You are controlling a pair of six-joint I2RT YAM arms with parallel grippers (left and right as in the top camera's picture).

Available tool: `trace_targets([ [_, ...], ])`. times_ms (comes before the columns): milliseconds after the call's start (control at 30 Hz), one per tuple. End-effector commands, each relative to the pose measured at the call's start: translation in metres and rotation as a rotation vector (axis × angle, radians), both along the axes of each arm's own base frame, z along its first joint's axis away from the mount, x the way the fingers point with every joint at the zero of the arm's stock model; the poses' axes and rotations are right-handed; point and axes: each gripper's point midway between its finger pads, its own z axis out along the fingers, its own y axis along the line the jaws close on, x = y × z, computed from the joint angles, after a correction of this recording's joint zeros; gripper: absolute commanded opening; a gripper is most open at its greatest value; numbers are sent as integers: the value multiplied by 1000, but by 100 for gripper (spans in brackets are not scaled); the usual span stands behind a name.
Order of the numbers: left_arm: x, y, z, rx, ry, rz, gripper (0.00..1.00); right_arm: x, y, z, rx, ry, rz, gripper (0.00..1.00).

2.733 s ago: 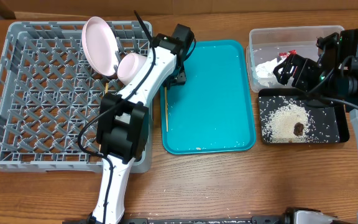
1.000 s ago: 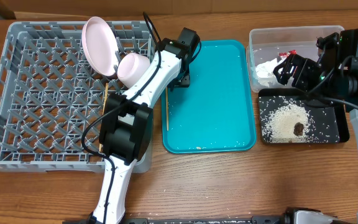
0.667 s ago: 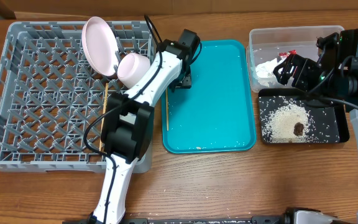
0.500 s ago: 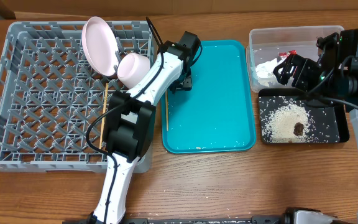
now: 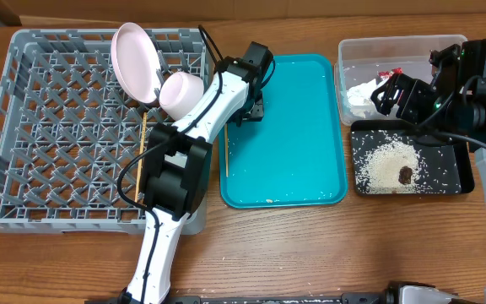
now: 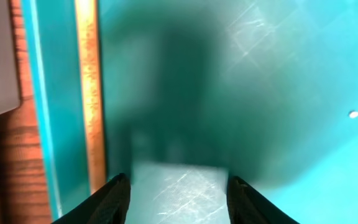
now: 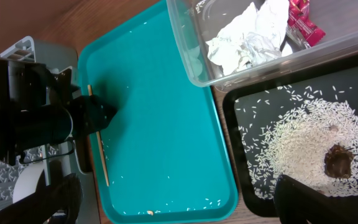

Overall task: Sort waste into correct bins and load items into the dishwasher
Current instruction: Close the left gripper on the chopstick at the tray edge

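Observation:
My left gripper [image 5: 252, 110] is open and empty, low over the left part of the teal tray [image 5: 294, 169]. In the left wrist view, its jaws [image 6: 176, 199] sit just right of a wooden chopstick [image 6: 87, 93], not touching it; this chopstick also shows overhead [image 5: 226, 150]. A second chopstick [image 5: 143, 156] lies in the grey dishwasher crate [image 5: 24, 127], with the pinkish plate [image 5: 135, 59] and one bowl [image 5: 180, 91]. My right gripper [image 5: 386, 95] is open and empty above the bins. The clear tub [image 5: 399, 44] holds the white paper [image 7: 247, 37] and red wrapper [image 7: 303, 22]. The black tray [image 5: 464, 181] holds rice [image 7: 303, 140] and the brown lump [image 7: 339, 160].
A few rice grains and a small crumb [image 7: 151, 212] lie along the teal tray's near edge. The crate's left and near parts hold no dishes. Bare wood table [image 5: 310, 253] runs along the front. Another round white dish shows in the crate, partly hidden by my left arm.
My left gripper has shifted a little to the right over the teal tray, away from the crate's edge. The right arm and all other things have not moved.

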Motion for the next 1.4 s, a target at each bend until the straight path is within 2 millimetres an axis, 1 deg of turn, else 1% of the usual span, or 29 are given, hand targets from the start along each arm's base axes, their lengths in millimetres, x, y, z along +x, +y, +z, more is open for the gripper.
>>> trace_targets([
  [0, -19, -3, -29, -22, 87, -3, 47, 0, 1, 3, -6, -13, 5, 100],
  [33, -19, -3, -29, -22, 87, -2, 46, 0, 1, 3, -6, -13, 5, 100],
  [167, -13, -5, -22, -31, 70, -2, 52, 0, 1, 3, -6, -13, 5, 100],
  [267, -6, -8, -6, -37, 47, -30, 55, 0, 1, 3, -5, -13, 5, 100],
  [400, 3, -9, 21, -32, 13, -41, 59, 0, 1, 3, -6, -13, 5, 100],
  [500, 5, -9, 29, -25, 5, -59, 61, 0, 1, 3, -6, -13, 5, 100],
  [600, 5, -1, 30, 19, 1, -50, 63, 0, 1, 3, -6, -13, 5, 100],
  [700, 7, 13, 31, 93, -12, -38, 64, 0, 1, 3, -6, -13, 5, 100],
  [733, 7, 15, 31, 103, -15, -37, 66, 0, 1, 3, -6, -13, 5, 100],
  [833, 6, 19, 26, 124, -12, -26, 67, 0, 1, 3, -6, -13, 5, 100],
  [933, 2, 22, 15, 127, 1, -25, 67, 0, 1, 3, -6, -13, 5, 100],
  [1067, 1, 22, 6, 124, 1, -15, 67, 0, 1, 3, -6, -13, 5, 100],
  [1300, -1, 24, -1, 119, 3, 27, 66, 0, 1, 3, -6, -13, 5, 100],
  [1367, -3, 23, -6, 116, 15, 33, 66, 0, 1, 3, -5, -13, 5, 100],
])
